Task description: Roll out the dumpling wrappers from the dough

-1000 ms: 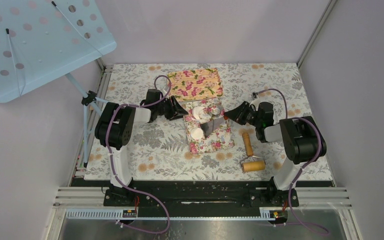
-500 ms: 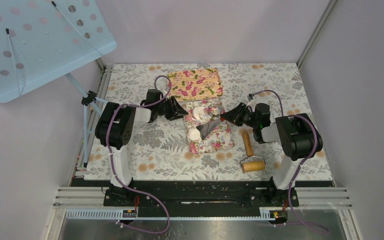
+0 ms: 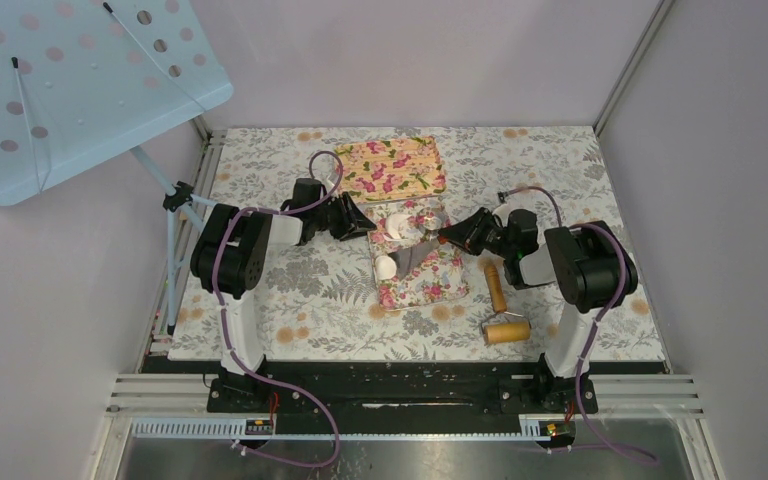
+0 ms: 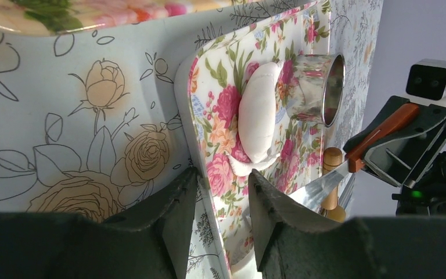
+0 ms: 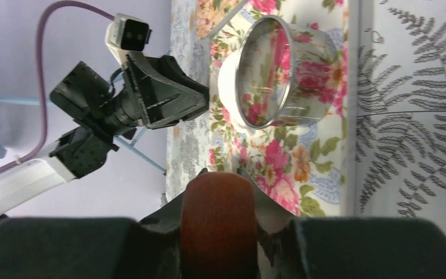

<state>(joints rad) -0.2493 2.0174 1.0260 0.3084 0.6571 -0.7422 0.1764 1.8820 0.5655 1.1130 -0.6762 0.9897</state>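
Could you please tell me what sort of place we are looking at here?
Probably a robot test cell dressed as a kitchen worktop: plain walls and a metal frame enclose a floral-clothed table, where a wooden roller lies beside a floral board bearing dough.

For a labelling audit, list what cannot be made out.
Right wrist: steel blade hidden under its red-brown handle.
Right wrist: white dough lump mostly behind shiny metal ring.
Left wrist: whether left gripper clamps the floral tray; fingers cover the contact.
Top view: whether blade touches nearer dough piece; too small.
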